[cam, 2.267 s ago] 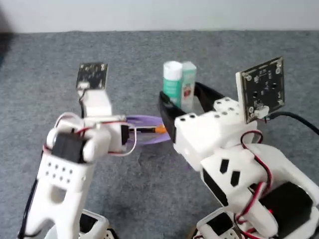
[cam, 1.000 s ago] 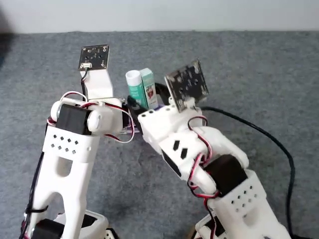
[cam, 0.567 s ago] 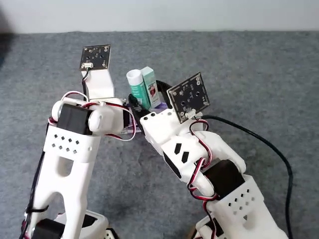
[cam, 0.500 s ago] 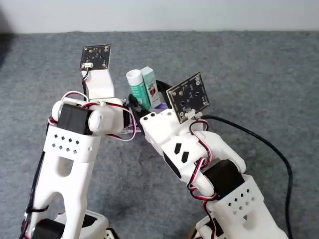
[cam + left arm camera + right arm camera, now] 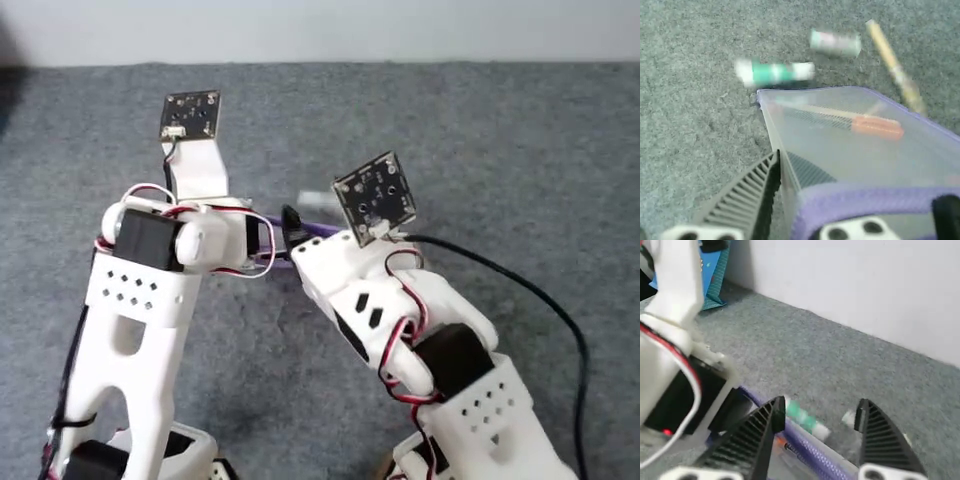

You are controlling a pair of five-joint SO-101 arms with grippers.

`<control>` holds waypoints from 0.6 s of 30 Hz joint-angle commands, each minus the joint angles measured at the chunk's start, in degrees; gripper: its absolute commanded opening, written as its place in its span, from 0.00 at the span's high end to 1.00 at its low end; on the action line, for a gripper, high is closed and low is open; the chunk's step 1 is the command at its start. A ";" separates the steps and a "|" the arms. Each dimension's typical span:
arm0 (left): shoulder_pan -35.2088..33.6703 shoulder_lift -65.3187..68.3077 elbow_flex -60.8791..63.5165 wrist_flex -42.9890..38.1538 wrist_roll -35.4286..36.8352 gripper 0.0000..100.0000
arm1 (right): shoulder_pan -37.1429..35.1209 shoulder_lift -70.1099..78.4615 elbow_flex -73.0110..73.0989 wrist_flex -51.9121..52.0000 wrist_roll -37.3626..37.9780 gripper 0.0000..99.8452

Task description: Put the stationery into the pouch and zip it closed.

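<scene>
one orange-tipped pen (image 5: 875, 127) lies inside the pouch (image 5: 855, 155), its edge clamped in the left pincer (image 5: 782, 165). the right pincer (image 5: 820, 415) hangs above, jaws apart, empty. a green stick (image 5: 775, 72), small tube (image 5: 835, 42) and pencil (image 5: 892, 65) lie on the desk (image 5: 690, 100) beside it, and the zipping looks not yet done.

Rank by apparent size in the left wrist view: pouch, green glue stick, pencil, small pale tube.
1. The pouch, by far, though it is nearest the camera.
2-3. The pencil and green glue stick: unsure, one longer, the other thicker.
4. The small pale tube.
</scene>
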 commanded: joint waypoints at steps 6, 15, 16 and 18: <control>-0.62 0.26 -1.45 -0.35 0.62 0.99 | 1.80 -3.30 -1.93 2.59 0.44 0.83; -5.27 0.26 -1.45 7.56 -2.55 0.99 | 10.86 -1.10 -6.15 3.56 -2.11 0.83; -6.77 0.26 -1.45 7.91 -2.99 0.99 | 11.91 -0.04 -7.65 4.62 -3.08 0.83; -10.55 0.18 -1.36 7.91 -3.69 0.99 | 13.93 3.03 -11.34 6.64 -5.27 0.83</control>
